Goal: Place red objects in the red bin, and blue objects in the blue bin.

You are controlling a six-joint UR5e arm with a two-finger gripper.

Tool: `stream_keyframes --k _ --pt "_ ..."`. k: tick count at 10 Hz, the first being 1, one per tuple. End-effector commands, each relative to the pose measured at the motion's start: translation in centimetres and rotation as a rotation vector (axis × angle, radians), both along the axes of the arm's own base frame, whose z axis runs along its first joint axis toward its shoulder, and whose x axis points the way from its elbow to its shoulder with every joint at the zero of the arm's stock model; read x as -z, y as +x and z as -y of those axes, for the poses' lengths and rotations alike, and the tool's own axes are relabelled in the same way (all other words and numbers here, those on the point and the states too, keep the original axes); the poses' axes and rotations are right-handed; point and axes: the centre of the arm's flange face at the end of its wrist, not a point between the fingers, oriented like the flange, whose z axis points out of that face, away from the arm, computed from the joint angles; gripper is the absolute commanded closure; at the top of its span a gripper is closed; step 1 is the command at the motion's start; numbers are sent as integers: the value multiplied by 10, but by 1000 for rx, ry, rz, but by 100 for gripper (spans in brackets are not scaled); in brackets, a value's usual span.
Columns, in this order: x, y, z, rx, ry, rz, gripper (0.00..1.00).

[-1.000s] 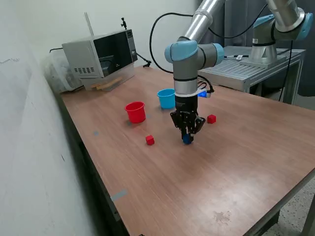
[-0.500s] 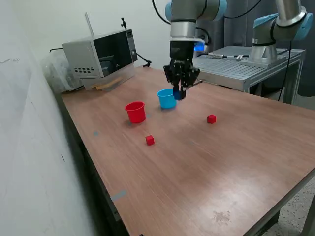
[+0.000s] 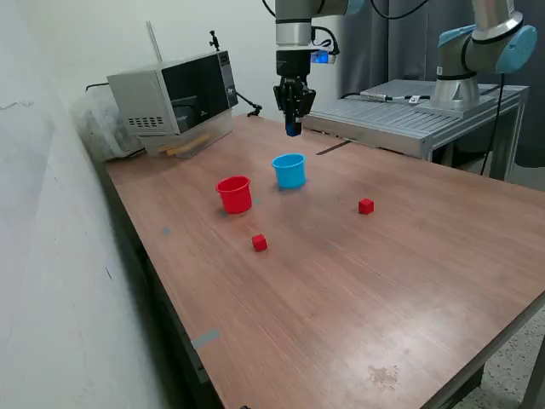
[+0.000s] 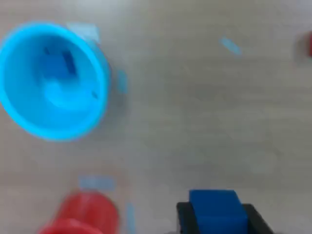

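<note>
My gripper [image 3: 293, 128] hangs high above the table, up and behind the light blue cup [image 3: 289, 170], and is shut on a dark blue cube [image 4: 214, 210] that shows between the black fingers in the wrist view. The blue cup [image 4: 52, 80] stands upright with another dark blue cube [image 4: 59, 66] lying inside it. The red cup [image 3: 234, 193] stands to the exterior view's left of the blue one; its rim [image 4: 80, 217] shows blurred in the wrist view. Two small red cubes lie on the table, one [image 3: 259, 243] in front of the red cup, the other [image 3: 366, 205] toward the exterior view's right.
A microwave-like box [image 3: 174, 95] sits at the back on the exterior view's left, beside a clear plastic bag. A second robot arm [image 3: 477, 51] stands on a metal bench [image 3: 409, 111] behind the table. The wooden table's edge [image 3: 170, 315] runs along the wall.
The gripper has lifted the dark blue cube from the middle of the table, carried it back past the blue cup and risen higher, now behind and above the cup.
</note>
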Motion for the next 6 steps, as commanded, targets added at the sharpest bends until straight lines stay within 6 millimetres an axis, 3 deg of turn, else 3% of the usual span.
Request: stream_keyframes --k 1,6 --pt "45 42 -52 75 -20 109 100" --pt "51 46 -64 69 -18 103 100"
